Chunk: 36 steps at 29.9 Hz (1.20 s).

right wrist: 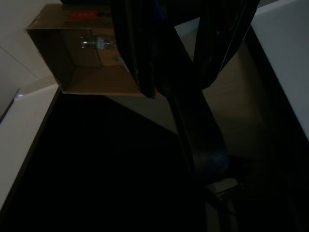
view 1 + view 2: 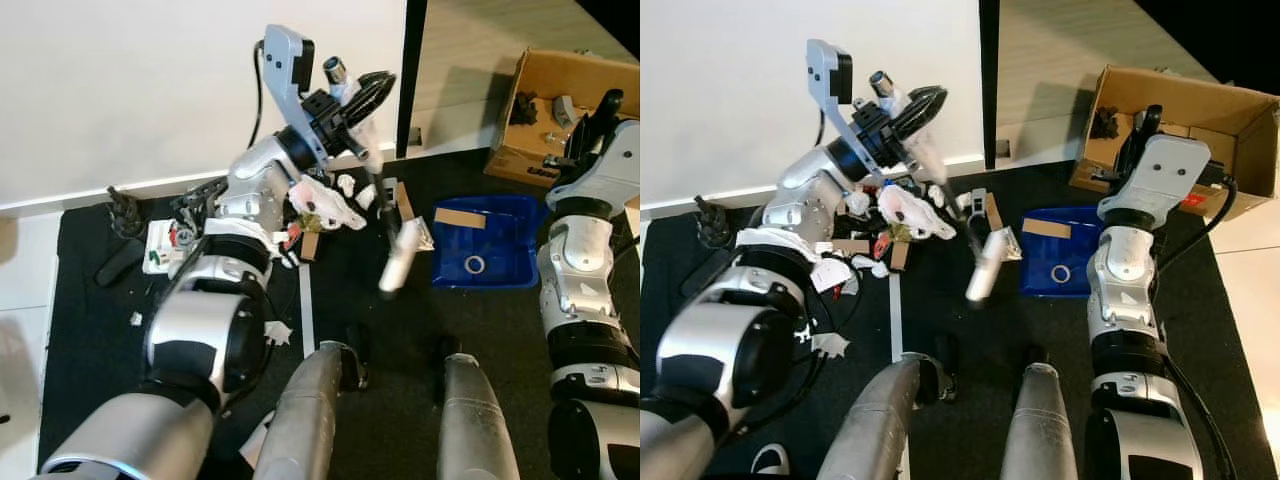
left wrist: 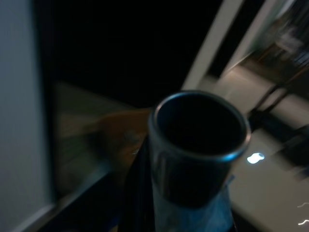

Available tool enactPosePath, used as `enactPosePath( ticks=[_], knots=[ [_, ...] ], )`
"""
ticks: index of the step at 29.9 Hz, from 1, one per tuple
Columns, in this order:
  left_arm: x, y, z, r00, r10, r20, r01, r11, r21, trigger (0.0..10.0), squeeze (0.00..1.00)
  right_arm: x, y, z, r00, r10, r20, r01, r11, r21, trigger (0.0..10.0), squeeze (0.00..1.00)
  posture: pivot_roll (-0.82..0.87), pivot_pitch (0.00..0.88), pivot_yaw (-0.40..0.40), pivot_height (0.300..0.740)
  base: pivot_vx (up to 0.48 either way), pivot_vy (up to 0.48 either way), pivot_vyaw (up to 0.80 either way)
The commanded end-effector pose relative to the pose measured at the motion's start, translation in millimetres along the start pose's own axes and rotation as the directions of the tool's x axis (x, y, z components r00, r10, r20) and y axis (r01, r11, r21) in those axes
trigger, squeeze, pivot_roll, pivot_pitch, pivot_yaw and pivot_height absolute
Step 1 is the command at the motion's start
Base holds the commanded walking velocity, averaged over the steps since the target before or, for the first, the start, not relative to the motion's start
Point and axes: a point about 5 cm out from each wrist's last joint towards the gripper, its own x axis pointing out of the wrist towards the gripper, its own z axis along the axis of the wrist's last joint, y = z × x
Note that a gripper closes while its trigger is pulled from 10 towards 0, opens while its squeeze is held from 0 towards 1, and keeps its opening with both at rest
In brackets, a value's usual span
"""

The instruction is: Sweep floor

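My left tool (image 2: 368, 92) is clenched on the broom handle (image 2: 383, 185), litter (image 2: 325, 205) just below it, blue dustpan (image 2: 492, 245) to its right.

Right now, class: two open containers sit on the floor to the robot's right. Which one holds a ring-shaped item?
The blue dustpan: a small ring lies inside it beside a cardboard scrap. The cardboard box behind it holds other small items.

Left arm (image 2: 262, 170) raised, right arm (image 2: 1120, 290) forward

We see the left gripper (image 2: 368, 92) closed on a broom handle (image 2: 345, 82) above scattered litter (image 2: 325, 205). A blue dustpan (image 2: 490, 240) lies beside a cardboard box (image 2: 550, 95) on black flooring (image 2: 380, 330).
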Motion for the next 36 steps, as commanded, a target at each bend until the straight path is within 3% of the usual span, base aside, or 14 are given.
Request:
enactPosePath(
  ticks=[1,13,16,18,19,31,36],
  knots=[
    [-2.0,9.1,11,0.999,0.032,0.006,-0.032,0.996,0.08,10.0,0.0,-20.9,4.8,-32,0.986,0.011,-0.164,-0.008,1.0,0.019,10.0,0.0,-0.02,0.49,0.226,0.74,0.0,0.0,0.0],
    [-8.4,17.0,11,0.996,0.083,-0.022,-0.079,0.984,0.163,10.0,0.0,-23.3,-0.6,-31,0.988,-0.003,-0.156,0.004,1.0,0.01,10.0,0.0,-0.04,0.501,0.241,0.74,0.0,0.0,0.0],
    [-6.8,16.9,14,0.995,0.101,-0.019,-0.093,0.965,0.245,9.5,0.0,-25.0,-2.8,-30,0.988,-0.007,-0.151,0.009,1.0,0.008,10.0,0.0,-0.05,0.508,0.246,0.74,0.0,0.0,0.0],
    [-6.8,16.9,14,0.995,0.101,-0.019,-0.093,0.965,0.245,9.5,0.0,-25.0,-2.8,-30,0.988,-0.007,-0.151,0.009,1.0,0.008,10.0,0.0,-0.05,0.508,0.246,0.74,0.0,0.0,0.0],
    [-2.8,15.4,17,0.993,0.115,-0.002,-0.109,0.95,0.293,10.0,0.0,-26.3,-4.5,-29,0.989,-0.01,-0.148,0.011,1.0,0.006,10.0,0.0,-0.06,0.517,0.249,0.74,0.0,0.0,0.0],
    [8.2,11.2,26,0.989,0.144,0.038,-0.148,0.921,0.36,10.0,0.0,-30.6,-6.1,-26,0.99,-0.013,-0.14,0.014,1.0,0.005,10.0,0.0,-0.08,0.535,0.264,0.74,0.0,0.0,0.0],
    [12.8,7.9,24,0.986,0.168,0.017,-0.157,0.879,0.451,10.0,0.0,-32.9,-6.9,-24,0.99,-0.013,-0.138,0.014,1.0,0.004,10.0,0.0,-0.09,0.545,0.269,0.74,0.0,0.0,0.0]
  ],
)
